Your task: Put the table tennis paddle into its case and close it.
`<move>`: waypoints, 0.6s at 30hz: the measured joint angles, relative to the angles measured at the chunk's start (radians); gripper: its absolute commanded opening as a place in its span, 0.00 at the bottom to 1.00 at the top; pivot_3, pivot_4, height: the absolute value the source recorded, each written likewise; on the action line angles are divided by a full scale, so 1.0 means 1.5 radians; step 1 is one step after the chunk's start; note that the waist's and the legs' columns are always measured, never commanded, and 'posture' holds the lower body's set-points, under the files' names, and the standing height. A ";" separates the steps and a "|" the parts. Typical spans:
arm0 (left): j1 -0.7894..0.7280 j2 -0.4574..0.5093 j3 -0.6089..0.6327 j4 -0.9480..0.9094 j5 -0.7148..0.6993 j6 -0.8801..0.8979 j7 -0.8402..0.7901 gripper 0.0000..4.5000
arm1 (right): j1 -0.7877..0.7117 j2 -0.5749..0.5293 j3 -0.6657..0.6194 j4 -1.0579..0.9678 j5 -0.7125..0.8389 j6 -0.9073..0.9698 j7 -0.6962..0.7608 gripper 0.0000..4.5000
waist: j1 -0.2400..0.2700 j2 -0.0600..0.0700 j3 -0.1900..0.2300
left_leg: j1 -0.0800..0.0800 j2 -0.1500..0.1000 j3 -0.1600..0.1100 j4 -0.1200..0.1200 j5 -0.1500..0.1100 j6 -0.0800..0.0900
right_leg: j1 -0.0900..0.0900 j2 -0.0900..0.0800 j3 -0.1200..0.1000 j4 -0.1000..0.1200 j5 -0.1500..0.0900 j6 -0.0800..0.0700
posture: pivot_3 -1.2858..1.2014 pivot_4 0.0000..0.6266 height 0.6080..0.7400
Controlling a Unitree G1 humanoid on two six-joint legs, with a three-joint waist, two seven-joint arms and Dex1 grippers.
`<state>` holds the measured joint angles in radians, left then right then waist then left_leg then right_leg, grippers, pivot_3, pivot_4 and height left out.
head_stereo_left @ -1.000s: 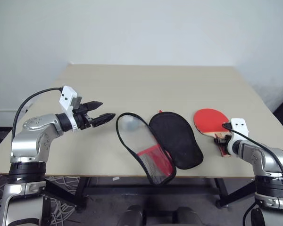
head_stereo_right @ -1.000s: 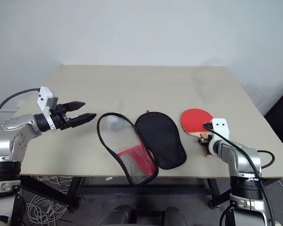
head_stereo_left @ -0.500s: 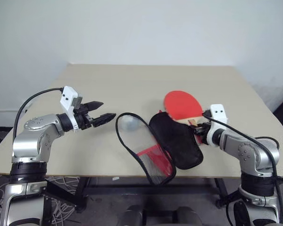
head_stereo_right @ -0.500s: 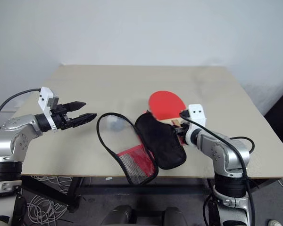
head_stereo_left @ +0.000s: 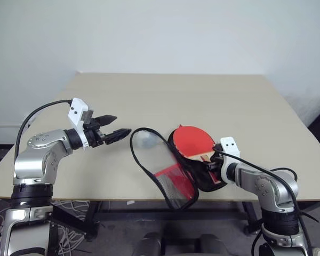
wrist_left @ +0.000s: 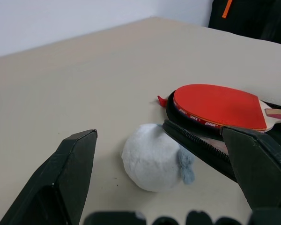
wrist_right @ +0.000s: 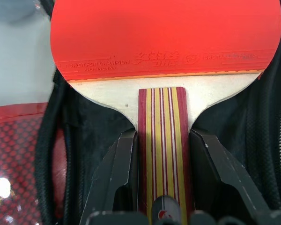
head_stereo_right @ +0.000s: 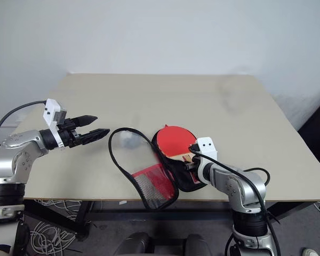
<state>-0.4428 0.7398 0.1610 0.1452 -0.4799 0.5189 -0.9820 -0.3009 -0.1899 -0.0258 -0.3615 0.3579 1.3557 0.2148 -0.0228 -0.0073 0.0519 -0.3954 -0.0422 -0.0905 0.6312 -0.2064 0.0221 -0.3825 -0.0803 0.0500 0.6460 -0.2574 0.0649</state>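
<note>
So the beige table (head_stereo_left: 165, 96) is basically my whole workspace, and sitting near its front edge is the case (head_stereo_left: 170, 176), unzipped and flopped open like a book: the clear-and-red-mesh flap lies toward my left, the black-lined half toward my right. The table tennis paddle (head_stereo_left: 191, 142) is hovering right over that black half with its red face up and the rubber lined up over the rounded end, so I'd call the task maybe halfway there. It's positioned but not let go of, and the flap hasn't been folded over or zipped at all. My right gripper (wrist_right: 161, 178) has its two fingers pinched on either side of the striped wooden handle, firm hold as far as I can see. My left gripper (head_stereo_left: 111, 130) is spread wide with nothing in it, parked above the table just off the flap side, probably waiting to fold the flap. There's also a little white fuzzy ball (wrist_left: 154, 157) tucked up against the case's zipper edge. As for writing, the paddle's rubber edge says "POWER FOR CHAMPION" in small print, plus some other characters I can't really make out
</note>
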 measured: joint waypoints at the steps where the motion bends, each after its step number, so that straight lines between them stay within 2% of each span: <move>1: 0.000 0.000 0.000 0.000 0.000 0.000 0.000 1.00 | 0.000 0.002 0.001 0.003 -0.001 -0.002 -0.001 0.26 | 0.000 0.000 0.000 | 0.000 0.000 0.000 0.000 0.000 0.000 | 0.000 0.000 0.000 0.000 0.000 0.000 | 0.52 0.00 0.96; 12: 0.000 0.000 0.000 0.000 0.000 0.000 0.001 1.00 | -0.001 0.011 0.010 0.021 -0.011 -0.019 -0.013 0.26 | 0.000 0.000 0.000 | 0.000 0.000 0.000 0.000 0.000 0.000 | 0.000 0.000 0.000 0.000 0.000 0.000 | 0.52 0.00 0.96; 18: 0.000 0.000 0.000 0.000 0.000 0.000 0.003 1.00 | -0.003 0.010 0.011 0.018 -0.010 -0.019 -0.011 0.71 | 0.000 0.000 0.000 | 0.000 0.000 0.000 0.000 0.000 0.000 | 0.000 0.000 0.000 0.000 0.000 0.000 | 0.52 0.00 0.96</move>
<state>-0.4429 0.7398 0.1611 0.1453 -0.4798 0.5189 -0.9770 -0.3055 -0.1746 -0.0101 -0.3343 0.3433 1.3273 0.1977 -0.0228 -0.0075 0.0518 -0.3952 -0.0422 -0.0908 0.6313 -0.2064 0.0221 -0.3821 -0.0803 0.0499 0.6460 -0.2574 0.0650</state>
